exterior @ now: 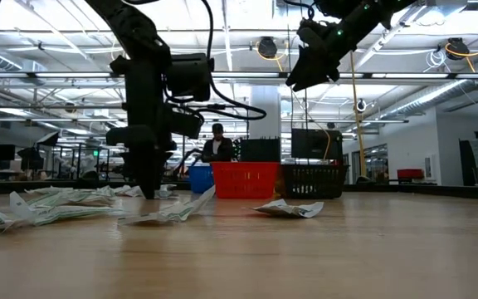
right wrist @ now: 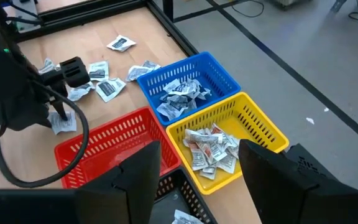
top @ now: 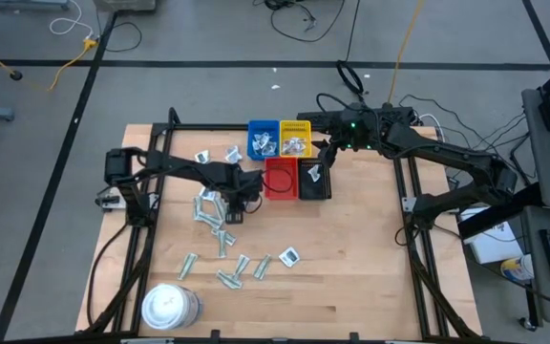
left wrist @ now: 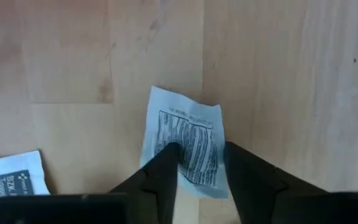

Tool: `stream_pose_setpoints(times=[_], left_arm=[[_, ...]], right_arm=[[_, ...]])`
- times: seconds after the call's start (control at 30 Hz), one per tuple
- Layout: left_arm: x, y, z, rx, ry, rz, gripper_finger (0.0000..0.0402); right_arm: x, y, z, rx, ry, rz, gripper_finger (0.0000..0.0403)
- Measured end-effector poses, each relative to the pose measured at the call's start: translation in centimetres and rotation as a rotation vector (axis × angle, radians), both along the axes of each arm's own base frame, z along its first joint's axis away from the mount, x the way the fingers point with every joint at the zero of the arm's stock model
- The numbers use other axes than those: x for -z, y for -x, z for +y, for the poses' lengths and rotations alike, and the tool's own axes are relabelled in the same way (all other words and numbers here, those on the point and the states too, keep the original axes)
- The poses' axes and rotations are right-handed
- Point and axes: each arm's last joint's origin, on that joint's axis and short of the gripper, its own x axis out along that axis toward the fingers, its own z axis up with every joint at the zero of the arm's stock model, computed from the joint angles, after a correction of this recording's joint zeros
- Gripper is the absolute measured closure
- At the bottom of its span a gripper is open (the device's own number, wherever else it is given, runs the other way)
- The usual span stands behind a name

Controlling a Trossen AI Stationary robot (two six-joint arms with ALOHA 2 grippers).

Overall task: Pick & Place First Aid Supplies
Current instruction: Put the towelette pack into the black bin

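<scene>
You had a matt pale wood tabletop [left wrist: 278, 74], crinkled white paper packet [left wrist: 188, 146], perforated glossy plastic yellow tray [right wrist: 263, 127].

Small wrapped packets [top: 220, 232], white squares and pale strips, lie scattered flat over the desk's left half; crumpled ones fill the blue tray [right wrist: 191, 78] and yellow tray [right wrist: 244, 121].

A white packet [left wrist: 188, 149] is showing dense black print; blue tray [right wrist: 191, 78], yellow tray [right wrist: 241, 134], red tray [right wrist: 114, 149] are sitting on pale wood table [left wrist: 291, 81].
</scene>
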Motion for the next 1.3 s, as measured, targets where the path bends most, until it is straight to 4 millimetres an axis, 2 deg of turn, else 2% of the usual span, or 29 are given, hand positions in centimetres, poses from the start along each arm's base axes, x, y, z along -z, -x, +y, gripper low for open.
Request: stream_pose_setpoints(times=[0.17, 0.27, 0.37, 0.43, 0.57, 0.7, 0.87, 1.0, 1.1, 1.3], left_arm=[[0.2, -0.1, -0.1, 0.004, 0.024, 0.0, 0.0346], [-0.4, 0.2, 0.0, -0.008, 0.089, -0.024, 0.0388], [-1.9, 0.8, 0.2, -0.017, 0.172, -0.069, 0.0387], [-3.7, 1.2, 0.3, -0.014, 0.181, -0.149, 0.0392], [-7.4, 1.9, 0.9, 0.004, 0.189, -0.399, 0.0392], [-9.9, 3.1, 1.0, 0.009, 0.205, -0.721, 0.0394], [-10.9, 4.8, 0.7, -0.011, 0.214, -1.094, 0.0394], [-10.6, 5.9, 0.4, -0.031, 0.227, -1.314, 0.0394], [-10.2, 6.4, 0.4, -0.067, 0.234, -1.402, 0.0394], [-11.8, 5.7, 0.6, -0.054, 0.214, -1.463, 0.0394]], right_arm=[[0.0, 0.0, 0.0, -0.005, 0.006, 0.002, 0.0193], [0.0, 0.0, 0.0, -0.005, 0.007, 0.002, 0.0193], [0.0, 0.0, 0.0, -0.004, 0.005, 0.001, 0.0193], [0.0, 0.0, 0.0, -0.001, 0.0, -0.003, 0.0193], [0.0, 0.0, 0.0, -0.003, -0.001, -0.005, 0.0193], [-0.1, -0.1, 0.1, -0.003, -0.006, -0.013, 0.0193], [-0.3, -0.2, 0.1, -0.014, -0.03, -0.055, 0.0193], [-0.6, -0.5, 0.3, -0.091, -0.055, -0.108, 0.0193], [-0.9, -0.7, 0.4, -0.156, -0.07, -0.156, 0.0193], [-2.6, -1.5, 0.8, -0.334, -0.113, -0.361, 0.0193]])
